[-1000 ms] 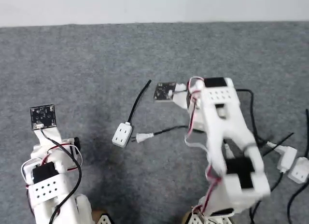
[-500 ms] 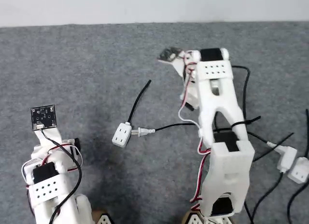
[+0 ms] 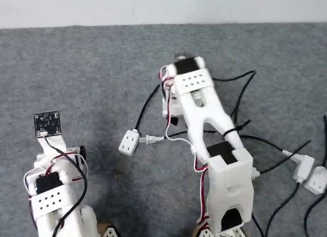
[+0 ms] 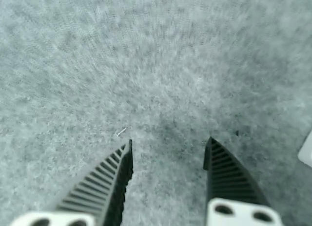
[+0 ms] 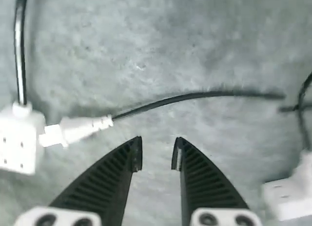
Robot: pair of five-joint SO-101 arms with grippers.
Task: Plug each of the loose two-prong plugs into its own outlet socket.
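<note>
A white outlet socket [image 3: 129, 143] lies on the grey carpet left of centre, its black cord running toward the back. A white two-prong plug [image 3: 151, 140] lies with its prongs against the socket's side; I cannot tell if they are in. In the right wrist view the plug [image 5: 80, 129] and socket [image 5: 17, 141] sit just beyond my right gripper [image 5: 156, 155], which is open by a narrow gap and holds nothing. The right arm [image 3: 204, 109] stretches over the plug's cord [image 5: 195, 97]. My left gripper [image 4: 168, 155] stands open over bare carpet near the front left.
A second white plug [image 3: 302, 166] and a white socket [image 3: 318, 180] lie at the right edge among several black cords. A white block [image 5: 288, 199] sits beside the right gripper. A white corner [image 4: 307, 149] shows beside the left gripper. The left arm [image 3: 51, 191] stays at the front left.
The right arm has swung left from the table's right half and now hangs over the cord beside the plug. The left arm has not moved.
</note>
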